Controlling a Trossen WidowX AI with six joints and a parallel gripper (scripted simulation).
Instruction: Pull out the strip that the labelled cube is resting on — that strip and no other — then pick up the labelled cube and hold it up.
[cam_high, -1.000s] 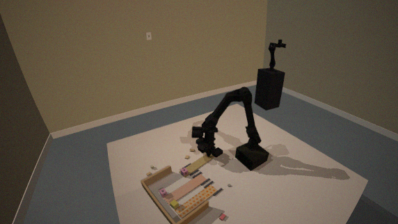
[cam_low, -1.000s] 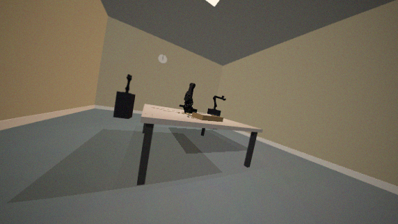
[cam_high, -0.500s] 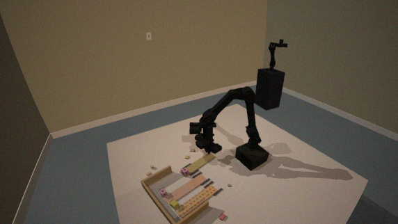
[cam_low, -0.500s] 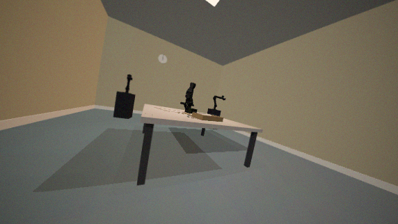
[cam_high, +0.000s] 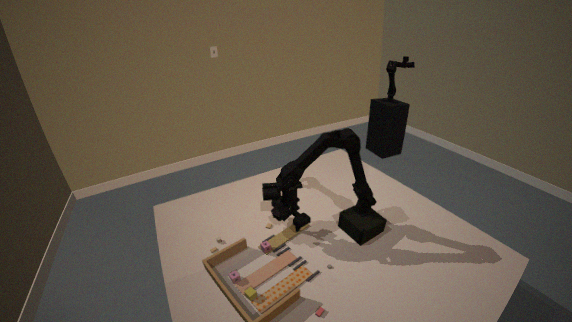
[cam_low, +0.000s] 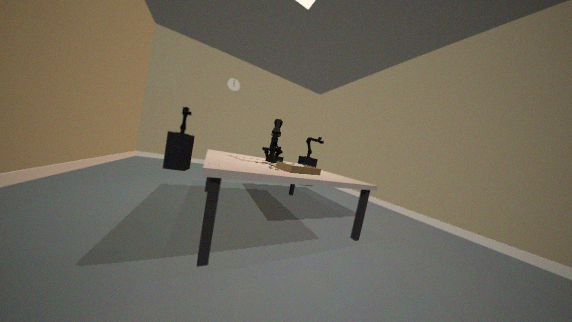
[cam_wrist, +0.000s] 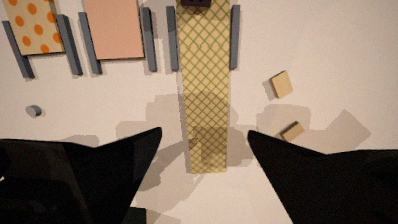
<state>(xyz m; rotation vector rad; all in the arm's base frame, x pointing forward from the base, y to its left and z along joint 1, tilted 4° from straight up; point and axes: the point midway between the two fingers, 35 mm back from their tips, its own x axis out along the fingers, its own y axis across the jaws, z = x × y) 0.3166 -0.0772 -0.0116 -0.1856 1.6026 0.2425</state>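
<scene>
A cross-hatched yellow strip (cam_high: 287, 236) (cam_wrist: 206, 75) runs between two dark rails, with its near part beyond them. A pink cube (cam_high: 266, 246) with a dark mark sits on its far part; only this cube's dark edge (cam_wrist: 196, 2) shows at the top of the wrist view. My gripper (cam_high: 291, 221) (cam_wrist: 205, 133) is open and empty above the strip's near end, one finger to each side. A second pink cube (cam_high: 234, 276) is at the far end of the plain salmon strip (cam_high: 272, 270) (cam_wrist: 114, 30). A yellow-green cube (cam_high: 250, 293) is by the orange-dotted strip (cam_high: 287, 286) (cam_wrist: 38, 28). The labels are too small to read.
A low wooden wall (cam_high: 227, 251) (cam_low: 300, 169) encloses the strips' far side. Dark rails (cam_wrist: 235, 37) flank the strips. Two small tan blocks (cam_wrist: 281, 84) lie right of the hatched strip, and a grey cylinder (cam_wrist: 33, 110) lies left. A small red block (cam_high: 320, 312) lies near the wall.
</scene>
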